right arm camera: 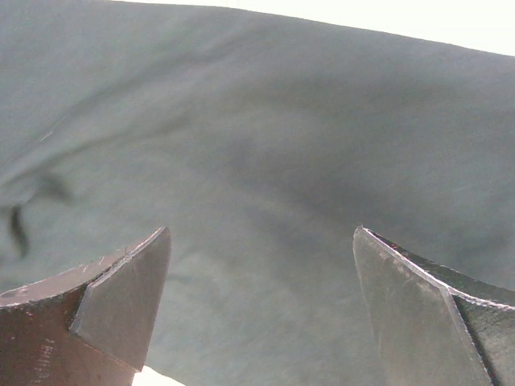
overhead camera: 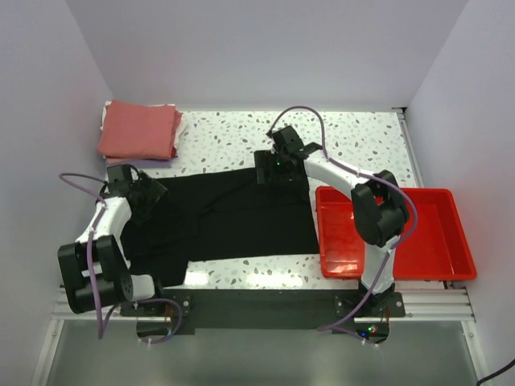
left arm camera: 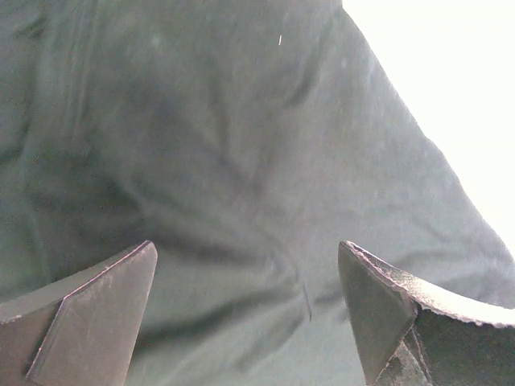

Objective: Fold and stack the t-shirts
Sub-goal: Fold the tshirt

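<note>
The black shirt lies spread on the tabletop, under both pairs of fingers. The left fingers stand wide apart over its wrinkled left part, gripping nothing. The right fingers are equally spread above its far edge, empty. A folded salmon shirt pile sits beyond the left fingers.

Probably a robotics lab test cell, plain white partition walls boxing in speckled terrazzo-look tabletop, white-and-black left arm and right arm bolted to ribbed aluminium rail
</note>
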You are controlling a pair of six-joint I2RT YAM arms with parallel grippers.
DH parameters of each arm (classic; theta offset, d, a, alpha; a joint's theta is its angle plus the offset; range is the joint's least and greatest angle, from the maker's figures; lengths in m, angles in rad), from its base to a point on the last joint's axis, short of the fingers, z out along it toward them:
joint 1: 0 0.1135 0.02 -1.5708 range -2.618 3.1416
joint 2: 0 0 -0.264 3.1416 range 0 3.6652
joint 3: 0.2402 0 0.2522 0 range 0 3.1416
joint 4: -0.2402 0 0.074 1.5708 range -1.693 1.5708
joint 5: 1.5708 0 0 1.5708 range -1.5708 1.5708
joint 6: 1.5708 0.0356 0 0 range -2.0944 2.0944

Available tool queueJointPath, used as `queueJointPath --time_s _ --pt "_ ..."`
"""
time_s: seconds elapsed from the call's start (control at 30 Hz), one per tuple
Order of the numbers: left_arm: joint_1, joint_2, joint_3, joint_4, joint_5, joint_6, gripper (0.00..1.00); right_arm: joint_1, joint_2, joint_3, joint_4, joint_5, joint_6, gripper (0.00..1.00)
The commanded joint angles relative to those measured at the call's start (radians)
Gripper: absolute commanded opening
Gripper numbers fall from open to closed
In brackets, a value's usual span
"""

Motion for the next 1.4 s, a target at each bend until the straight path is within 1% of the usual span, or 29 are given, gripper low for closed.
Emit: queueJointPath --time_s 0.0,0.2,0.37,0.47,0.57,0.73,0.83,0.93,1.03,1.07,1.13,1.17,1.23,1.27,1.33,1.37 --pt "-0.005 0.082 -0.001 0.187 0.013 -0.018 1.0 -0.027 0.047 0.059 -0.039 0.061 -0.038 0.99" --pt "-0.014 0.271 0.056 0.261 0.002 0.011 1.0 -0.063 0.131 0.087 -0.057 0.096 -0.053 0.99" --pt "-0.015 0.368 0.099 0.296 -0.002 0.03 1.0 -0.084 0.188 0.099 -0.068 0.122 -0.044 0.99" --pt "-0.017 0.406 0.136 0.295 0.001 0.039 1.0 -0.103 0.208 0.108 -0.08 0.142 -0.038 0.99" --pt "-0.015 0.422 0.141 0.301 0.004 0.039 1.0 -0.121 0.227 0.116 -0.077 0.141 -0.031 0.99" --pt "-0.015 0.422 0.17 0.264 -0.044 0.053 1.0 -0.136 0.239 0.139 -0.077 0.156 -0.041 0.99" --pt "-0.017 0.399 0.203 0.217 -0.078 0.045 1.0 -0.141 0.233 0.156 -0.089 0.152 -0.05 0.99" --pt "-0.02 0.344 0.237 0.158 -0.111 0.025 1.0 -0.141 0.205 0.168 -0.092 0.118 -0.057 0.99" --pt "-0.024 0.272 0.285 0.057 -0.182 0.002 1.0 -0.142 0.165 0.182 -0.094 0.11 -0.076 0.99" --pt "-0.026 0.228 0.295 0.036 -0.194 -0.004 1.0 -0.141 0.14 0.186 -0.094 0.08 -0.082 0.99" --pt "-0.028 0.178 0.295 -0.017 -0.216 -0.013 1.0 -0.141 0.116 0.212 -0.117 0.076 -0.108 0.99" --pt "-0.028 0.126 0.291 -0.032 -0.222 -0.018 1.0 -0.139 0.084 0.223 -0.149 0.072 -0.116 0.99" --pt "-0.028 0.074 0.28 -0.092 -0.242 -0.027 1.0 -0.139 0.035 0.209 -0.155 0.072 -0.12 0.99" --pt "-0.028 0.021 0.256 -0.125 -0.24 -0.039 1.0 -0.139 -0.023 0.167 -0.142 0.069 -0.116 0.99" --pt "-0.032 -0.038 0.208 -0.135 -0.22 -0.048 1.0 -0.139 -0.094 0.105 -0.117 0.058 -0.096 0.99" --pt "-0.038 -0.099 0.15 -0.133 -0.208 -0.047 1.0 -0.141 -0.124 0.072 -0.094 0.052 -0.087 0.99"
